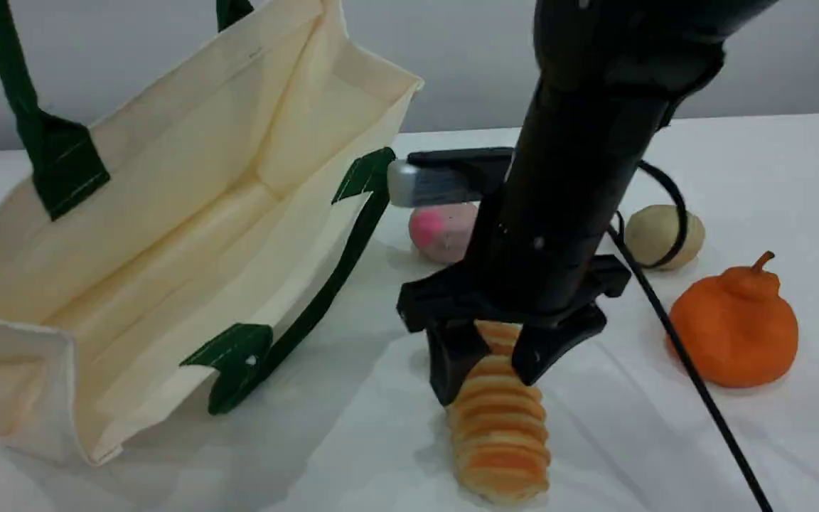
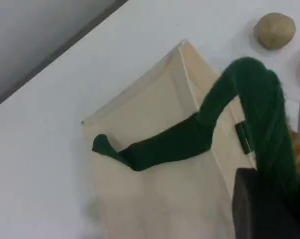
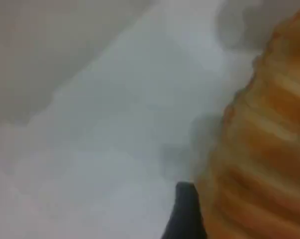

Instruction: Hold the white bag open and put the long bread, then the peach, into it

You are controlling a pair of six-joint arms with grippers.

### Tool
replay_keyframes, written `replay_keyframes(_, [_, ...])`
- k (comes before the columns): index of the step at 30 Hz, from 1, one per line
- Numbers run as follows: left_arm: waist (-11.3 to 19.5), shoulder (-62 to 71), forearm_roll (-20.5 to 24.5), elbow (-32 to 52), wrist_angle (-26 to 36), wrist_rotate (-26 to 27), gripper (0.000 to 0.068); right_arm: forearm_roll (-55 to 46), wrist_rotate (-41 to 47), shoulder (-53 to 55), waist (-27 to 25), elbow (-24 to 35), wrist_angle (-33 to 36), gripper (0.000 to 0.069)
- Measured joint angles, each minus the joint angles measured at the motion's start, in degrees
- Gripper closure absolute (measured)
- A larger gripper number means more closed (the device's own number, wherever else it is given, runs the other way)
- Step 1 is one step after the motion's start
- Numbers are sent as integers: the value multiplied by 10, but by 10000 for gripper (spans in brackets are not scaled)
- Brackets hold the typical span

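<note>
Nearest in the scene view, the long bread lies on the table. Its far part sits between the spread fingers of the right gripper, and it is not lifted. To the left, the white bag lies on its side with its mouth gaping rightward. By count there is one bag with two handles, one long bread, one peach far behind the arm, one beige lump and one orange stemmed fruit. Because the grip is off-centre, the near end may droop or twist free. It may also snag the lower handle.

In the left wrist view, the left gripper is clamped on the raised handle. If the strap slips, the mouth sags shut.

In the right wrist view, one fingertip sits just beside the bread's flank; I cannot tell whether they touch.
</note>
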Motion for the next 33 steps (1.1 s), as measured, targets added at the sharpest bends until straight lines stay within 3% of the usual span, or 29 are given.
replay_keyframes(12, [0, 0, 0, 0, 0, 0, 585, -1, 0, 50, -1, -1, -31, 202])
replay_keyframes(16, [0, 0, 0, 0, 0, 0, 585, -11, 0, 51, -1, 0, -33, 305])
replay_keyframes(22, [0, 0, 0, 0, 0, -2, 585, -59, -10, 52, -1, 0, -28, 540])
replay_keyframes(26, [0, 0, 0, 0, 0, -2, 585, -69, -9, 52, -2, -13, -4, 552])
replay_keyframes(29, [0, 0, 0, 0, 0, -2, 585, -96, 1, 45, -8, -38, 63, 559])
replay_keyframes(33, [0, 0, 0, 0, 0, -2, 585, -138, 40, 11, -8, -55, 78, 576])
